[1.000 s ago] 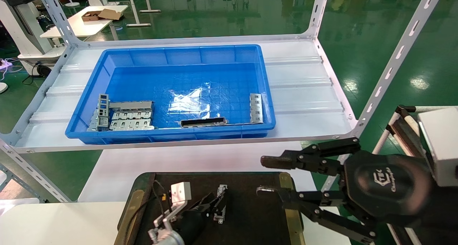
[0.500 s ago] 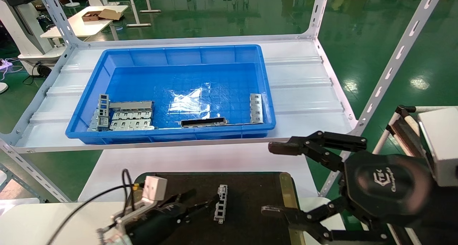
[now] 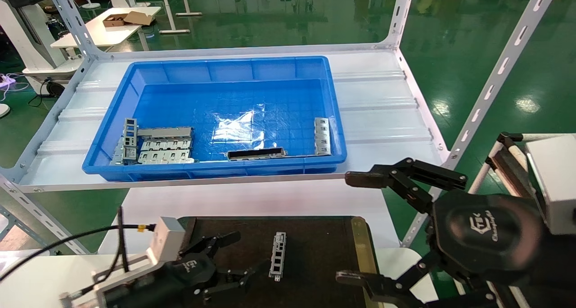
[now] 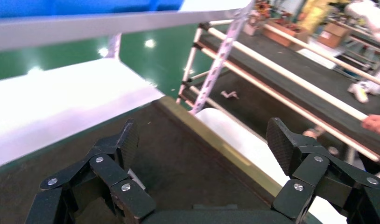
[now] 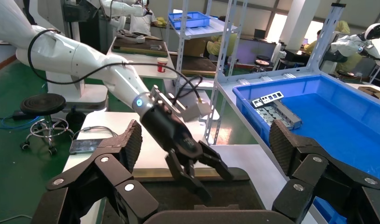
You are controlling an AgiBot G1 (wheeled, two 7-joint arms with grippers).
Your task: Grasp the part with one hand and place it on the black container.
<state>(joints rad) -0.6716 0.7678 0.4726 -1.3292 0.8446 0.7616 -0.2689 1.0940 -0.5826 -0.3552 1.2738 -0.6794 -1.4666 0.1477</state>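
Observation:
The part [image 3: 278, 256], a narrow silver channel with square cutouts, lies flat and free near the middle of the black container [image 3: 315, 254]. My left gripper [image 3: 245, 254] hovers over the container's left portion, just left of the part, open and empty. The left wrist view shows its pads [image 4: 130, 142] spread wide over the dark surface [image 4: 179, 154] and the brass rim strip [image 4: 216, 140]. My right gripper [image 3: 352, 228] hangs open and empty off the container's right edge. From the right wrist view, the left gripper [image 5: 211, 175] shows over the container [image 5: 235, 193].
A blue bin [image 3: 225, 69] on the white shelf [image 3: 382, 119] holds several grey plates [image 3: 157, 148], a dark strip [image 3: 256, 154] and another narrow channel [image 3: 321, 136]. Perforated shelf posts [image 3: 495, 74] rise at the right. A white table [image 3: 252, 200] lies under the container.
My left gripper let go of the part and drew back to the left and up; the part now lies on the container. My right gripper's fingers spread wider.

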